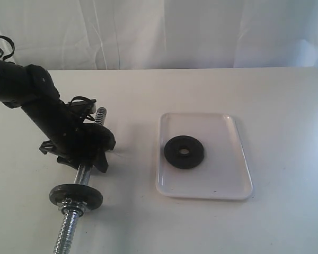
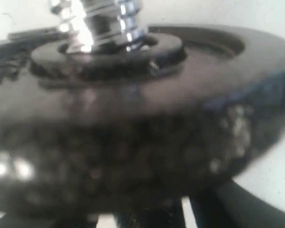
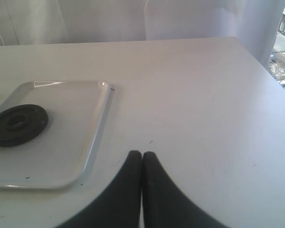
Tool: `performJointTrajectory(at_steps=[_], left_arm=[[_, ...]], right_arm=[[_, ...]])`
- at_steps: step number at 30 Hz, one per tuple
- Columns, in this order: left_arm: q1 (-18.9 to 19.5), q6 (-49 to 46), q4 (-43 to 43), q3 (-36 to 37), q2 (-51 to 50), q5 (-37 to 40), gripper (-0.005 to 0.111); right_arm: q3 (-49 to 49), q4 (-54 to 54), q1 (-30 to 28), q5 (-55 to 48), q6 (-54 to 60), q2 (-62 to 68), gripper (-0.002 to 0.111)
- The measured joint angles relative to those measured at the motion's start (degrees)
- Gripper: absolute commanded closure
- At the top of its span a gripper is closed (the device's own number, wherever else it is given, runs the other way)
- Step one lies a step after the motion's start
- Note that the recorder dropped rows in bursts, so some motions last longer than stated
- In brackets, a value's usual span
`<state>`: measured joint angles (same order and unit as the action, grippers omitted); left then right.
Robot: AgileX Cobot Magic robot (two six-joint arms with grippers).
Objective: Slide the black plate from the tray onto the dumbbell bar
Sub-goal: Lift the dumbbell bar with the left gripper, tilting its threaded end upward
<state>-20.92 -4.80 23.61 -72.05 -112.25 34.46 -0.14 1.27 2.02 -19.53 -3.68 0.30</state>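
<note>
The black plate (image 1: pixel 184 152) lies flat in the left half of the white tray (image 1: pixel 204 192), hole up; the right wrist view shows the plate (image 3: pixel 18 124) on the tray (image 3: pixel 99 124) too. The chrome dumbbell bar (image 1: pixel 68 234) lies on the table left of the tray, with a black disc (image 1: pixel 76 196) on its near end. My left gripper (image 1: pixel 91 154) is closing on the bar's middle. In its wrist view the disc (image 2: pixel 156 118) and the bar's thread (image 2: pixel 100 23) fill the frame, blurring the jaws. My right gripper (image 3: pixel 142 155) is shut and empty beside the tray, outside the exterior view.
The white table (image 1: pixel 286 116) runs back to a white curtain (image 1: pixel 201 32). The left arm (image 1: pixel 37 100) reaches in from the left edge over the bar's far end (image 1: pixel 100 115).
</note>
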Motion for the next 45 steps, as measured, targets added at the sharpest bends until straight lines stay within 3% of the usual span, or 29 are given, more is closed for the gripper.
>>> performJointTrajectory(at_steps=[5,7,8,12,13,23,30,45], left_arm=[[0.00,0.00,1.18,-0.23,-0.26,-0.27,0.051],[0.00,0.00,1.53,-0.23,-0.36,-0.52,0.057],[0.00,0.00,1.66,-0.23,-0.36,-0.69,0.063],[0.00,0.65,2.32,-0.23,-0.71,-1.19,0.104],[0.00,0.79,2.59,-0.23,-0.80,-1.32,0.106],[-0.24,-0.64,2.86,-0.23,-0.81,-1.55,0.107],[-0.46,-0.32,-1.59,0.49,0.97,-1.35,0.107],[-0.46,-8.93,-5.84,1.09,10.05,2.92,0.107]], right_arm=[[0.00,0.00,0.00,0.00,0.00,0.00,0.108],[0.00,0.00,0.00,0.00,0.00,0.00,0.108],[0.00,0.00,0.00,0.00,0.00,0.00,0.108],[0.00,0.00,0.00,0.00,0.00,0.00,0.108],[0.00,0.00,0.00,0.00,0.00,0.00,0.108],[0.00,0.00,0.00,0.00,0.00,0.00,0.108],[0.00,0.00,0.00,0.00,0.00,0.00,0.108],[0.00,0.00,0.00,0.00,0.00,0.00,0.108]])
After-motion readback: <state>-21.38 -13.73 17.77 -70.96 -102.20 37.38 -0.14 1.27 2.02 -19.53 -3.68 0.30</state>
